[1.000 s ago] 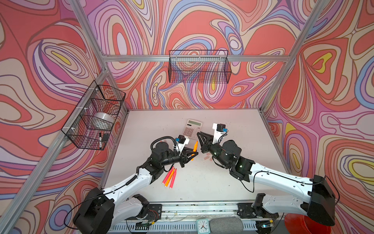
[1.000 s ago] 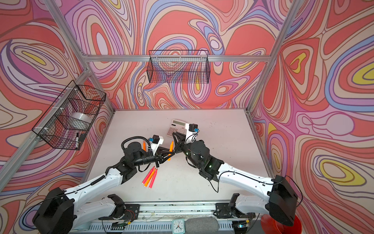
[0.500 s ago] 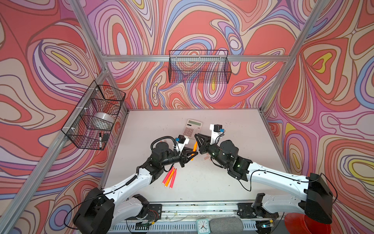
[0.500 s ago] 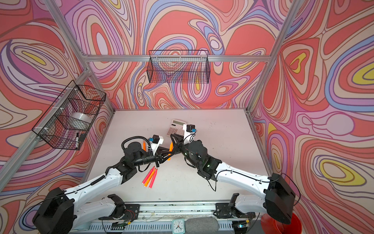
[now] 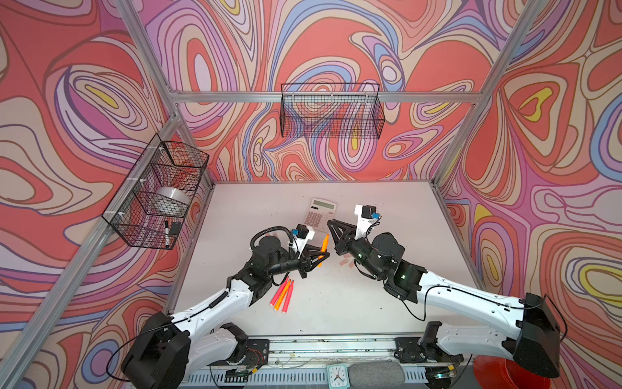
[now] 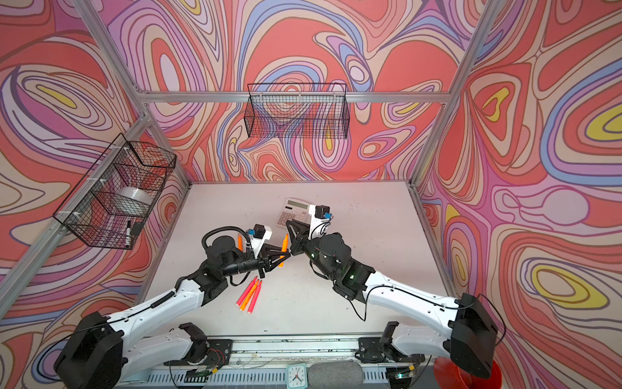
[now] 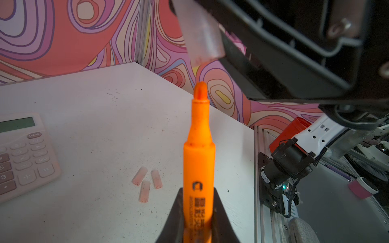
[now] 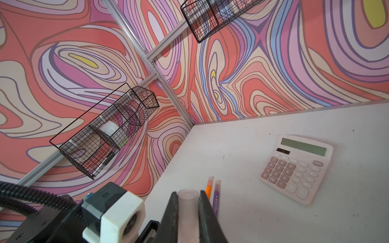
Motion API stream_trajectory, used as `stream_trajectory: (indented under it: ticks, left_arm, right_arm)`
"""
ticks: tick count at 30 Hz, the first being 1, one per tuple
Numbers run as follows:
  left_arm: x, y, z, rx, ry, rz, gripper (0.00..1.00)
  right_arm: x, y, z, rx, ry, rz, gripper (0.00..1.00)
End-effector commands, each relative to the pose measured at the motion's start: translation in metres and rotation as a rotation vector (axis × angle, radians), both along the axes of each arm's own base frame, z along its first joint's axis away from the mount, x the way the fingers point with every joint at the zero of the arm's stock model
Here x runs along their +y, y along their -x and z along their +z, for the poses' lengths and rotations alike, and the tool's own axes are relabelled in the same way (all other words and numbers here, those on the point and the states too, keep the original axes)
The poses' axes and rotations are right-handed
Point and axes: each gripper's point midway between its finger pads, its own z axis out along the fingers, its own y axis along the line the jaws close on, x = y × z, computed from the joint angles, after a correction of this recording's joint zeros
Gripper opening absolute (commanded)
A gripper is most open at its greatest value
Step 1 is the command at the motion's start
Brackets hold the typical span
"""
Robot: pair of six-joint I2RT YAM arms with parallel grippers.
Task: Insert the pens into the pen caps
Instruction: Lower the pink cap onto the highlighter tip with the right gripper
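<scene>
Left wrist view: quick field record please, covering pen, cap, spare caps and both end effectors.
left end effector: shut on orange pen, tip toward cap
right end effector: shut on cap
pen and cap: apart, tip near cap mouth, not inserted
spare caps: three on table, near calculator
loose pens: three lying together on table

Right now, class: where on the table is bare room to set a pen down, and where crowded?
Bare: back right, between calculator and right wall; back left corner, between calculator and left wall; front middle, between three loose pens and right arm. Crowded: the centre, around left gripper, right gripper and loose caps.
</scene>
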Motion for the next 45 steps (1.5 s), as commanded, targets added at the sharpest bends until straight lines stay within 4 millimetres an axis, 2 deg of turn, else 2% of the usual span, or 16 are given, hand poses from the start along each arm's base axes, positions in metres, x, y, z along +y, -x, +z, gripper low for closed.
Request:
stream_trajectory:
  ticks: [1,11,18,23,34,41,42,44,45]
  left_arm:
    - [-0.002,0.001,0.021,-0.057,0.032,-0.01,0.0]
    - [0.0,-0.001,0.021,-0.056,0.035,0.009,0.0]
    - [-0.003,-0.004,0.017,-0.033,0.031,0.001,0.0]
    - [-0.001,-0.005,0.019,-0.042,0.033,0.016,0.0]
    - [0.0,0.0,0.032,-0.048,0.096,0.012,0.0]
    - [0.0,0.003,0.04,-0.063,0.12,-0.003,0.0]
    - [0.002,0.006,0.025,-0.037,0.103,-0.001,0.0]
    - [0.003,0.007,0.027,-0.044,0.112,-0.001,0.0]
    - [0.003,0.008,0.028,-0.046,0.118,-0.004,0.0]
  right_arm:
    - [0.002,0.0,-0.001,0.01,-0.004,0.01,0.0]
    - [0.003,0.005,-0.019,0.039,0.018,0.034,0.0]
    - [0.002,0.014,-0.006,0.015,-0.011,0.072,0.0]
    - [0.007,0.012,-0.015,0.034,-0.011,0.081,0.0]
    - [0.009,0.021,-0.06,0.093,0.024,0.096,0.0]
    - [0.006,0.035,-0.067,0.058,0.08,0.085,0.0]
    - [0.007,0.038,-0.066,0.052,0.083,0.089,0.0]
    - [0.008,0.042,-0.067,0.041,0.095,0.094,0.01]
    - [0.009,0.044,-0.065,0.034,0.099,0.098,0.06]
